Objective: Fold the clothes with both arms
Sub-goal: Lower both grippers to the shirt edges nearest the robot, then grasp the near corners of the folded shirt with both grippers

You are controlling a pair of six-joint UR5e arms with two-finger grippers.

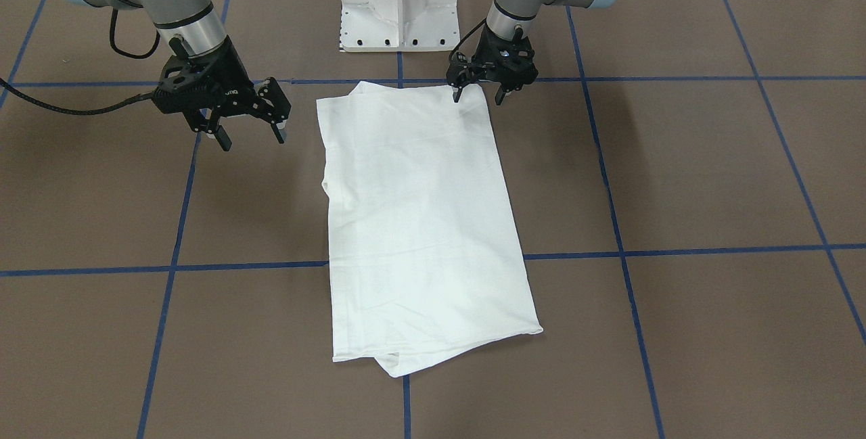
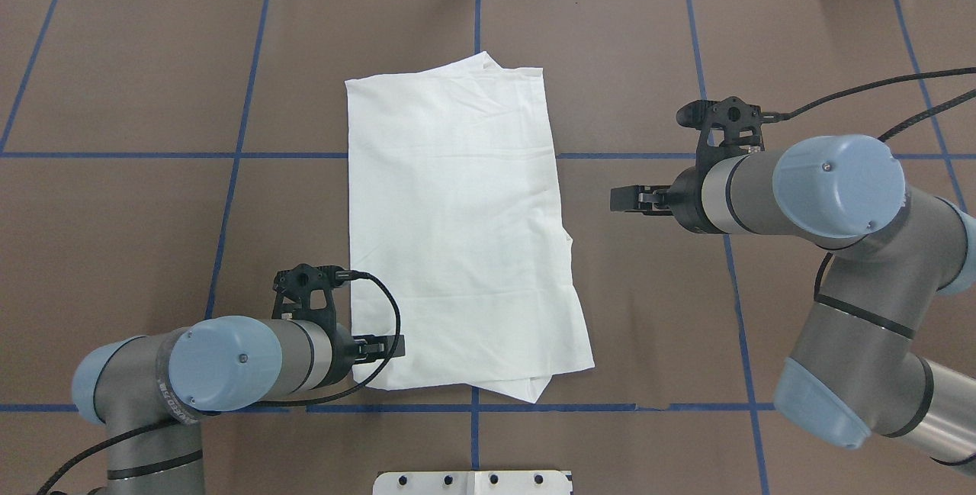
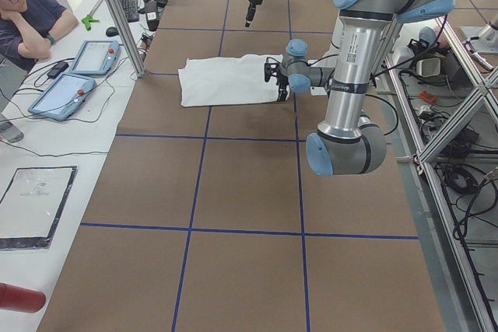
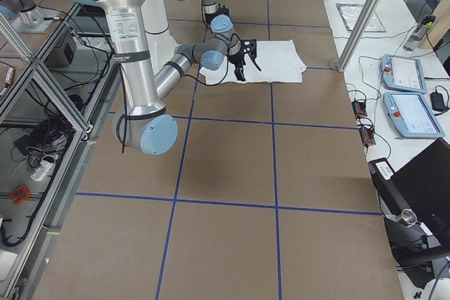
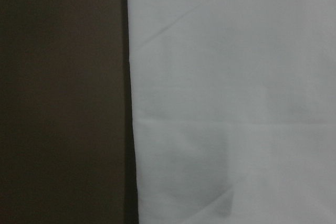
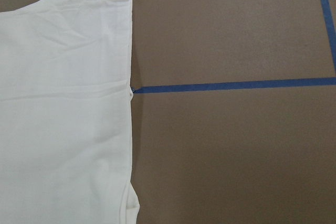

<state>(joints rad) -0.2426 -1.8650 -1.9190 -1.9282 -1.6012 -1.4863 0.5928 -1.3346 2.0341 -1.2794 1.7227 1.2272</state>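
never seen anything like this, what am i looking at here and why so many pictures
These are six camera views of one moment. Two robot arms stand at a brown table marked with blue tape lines. Each arm ends in a black two-finger gripper. One view faces the robot from across the table and one looks down from behind it. Two are taken from the table's ends. The last two come from small cameras on the wrists and show only cloth and table. On the table lies a white shirt, folded into a long rectangle. The left gripper is open at the shirt's corner nearest the robot. The right gripper is open beside the shirt, off the cloth. Neither holds anything.
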